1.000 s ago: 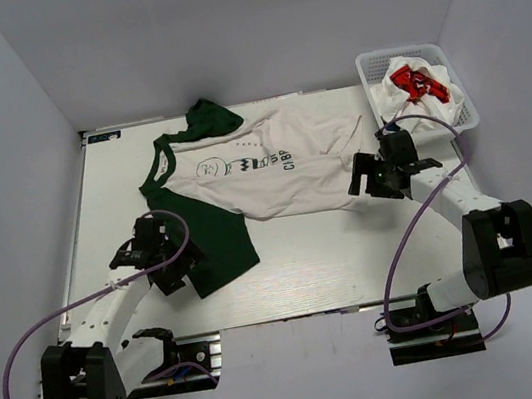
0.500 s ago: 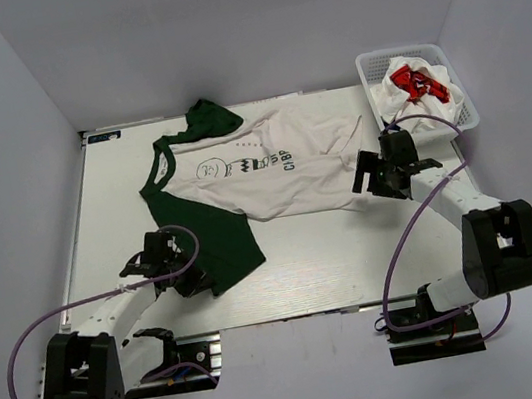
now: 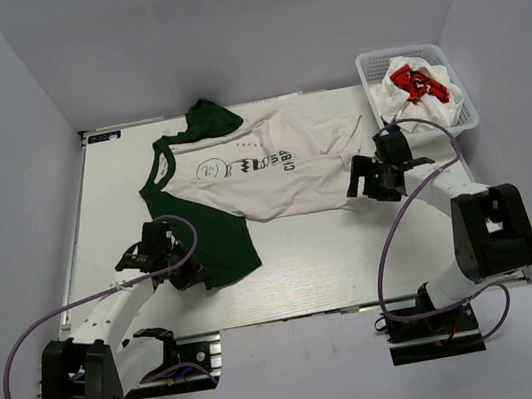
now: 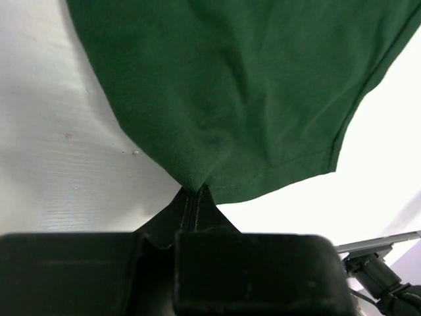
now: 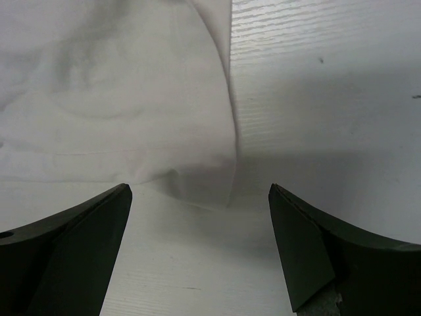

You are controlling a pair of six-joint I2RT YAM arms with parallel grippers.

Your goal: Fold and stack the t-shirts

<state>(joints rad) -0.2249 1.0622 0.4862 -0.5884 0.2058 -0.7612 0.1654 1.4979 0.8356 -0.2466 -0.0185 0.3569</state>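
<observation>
My left gripper point(image 4: 191, 195) pressed together on green sleeve point(image 4: 230, 92) edge; t-shirt point(image 3: 261, 170) runs rightward from it toward my right gripper point(image 5: 199, 192); that one spread wide, white hem point(image 5: 164, 151) just ahead, not yet gripped.

Whites, one dark green, a dash of red

The soft white cloth t-shirt point(image 3: 292, 170) has dark green sleeves and neck trim, with a black line drawing and black lettering on the chest. The white plastic mesh basket point(image 3: 368, 72) holds a crumpled white t-shirt with red print point(image 3: 418, 82). The flat table point(image 3: 325, 251) is white. The left gripper point(image 4: 195, 195) and right gripper point(image 5: 197, 217) are black, and the thin looping cables point(image 3: 381, 262) are purple.
</observation>
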